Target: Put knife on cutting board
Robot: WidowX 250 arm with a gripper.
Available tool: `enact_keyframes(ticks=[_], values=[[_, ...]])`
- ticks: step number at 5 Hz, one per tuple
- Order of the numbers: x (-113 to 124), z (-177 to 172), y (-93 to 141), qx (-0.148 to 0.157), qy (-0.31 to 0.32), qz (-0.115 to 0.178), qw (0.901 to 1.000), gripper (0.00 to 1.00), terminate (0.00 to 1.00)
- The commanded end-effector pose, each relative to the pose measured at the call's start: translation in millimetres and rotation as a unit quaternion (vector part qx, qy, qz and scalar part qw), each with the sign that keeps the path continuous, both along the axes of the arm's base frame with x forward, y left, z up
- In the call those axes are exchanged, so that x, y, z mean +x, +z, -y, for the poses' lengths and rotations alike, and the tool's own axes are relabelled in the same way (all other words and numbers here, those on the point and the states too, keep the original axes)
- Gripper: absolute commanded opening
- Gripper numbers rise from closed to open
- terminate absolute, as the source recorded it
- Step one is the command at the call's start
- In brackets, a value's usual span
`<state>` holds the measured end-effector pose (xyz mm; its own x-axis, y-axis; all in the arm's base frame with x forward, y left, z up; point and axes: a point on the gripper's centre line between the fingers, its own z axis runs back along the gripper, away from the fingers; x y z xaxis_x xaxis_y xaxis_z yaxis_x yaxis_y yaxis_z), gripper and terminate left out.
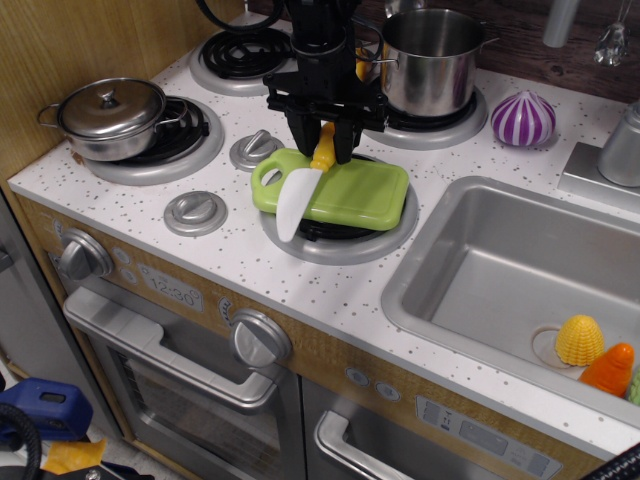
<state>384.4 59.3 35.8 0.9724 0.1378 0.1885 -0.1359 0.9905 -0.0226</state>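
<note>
While clamped by its handle in the claw (pixel 322 140), knife (pixel 300 186) over cutting board (pixel 350 191).

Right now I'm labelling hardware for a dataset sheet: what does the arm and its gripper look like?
The arm is matte black throughout, a blocky upright column with a dark cable looping near its top. The gripper is also black: a wide crossbar carrying two short, squared fingers. No markings, logos or coloured parts can be made out.

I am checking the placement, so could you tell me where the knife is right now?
The knife hangs by its handle in the gripper, blade slanting down over the left, handle-hole end of the cutting board on the front burner.
</note>
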Motion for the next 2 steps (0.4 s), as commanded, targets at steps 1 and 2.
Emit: enact_keyframes(ticks=[1, 2], values=[[4.6, -0.3, 12.0, 0.0, -0.005, 0.019, 0.9998, 1.0, 0.0], [4.6, -0.3, 12.0, 0.0, -0.005, 0.019, 0.9998, 1.0, 1.0]])
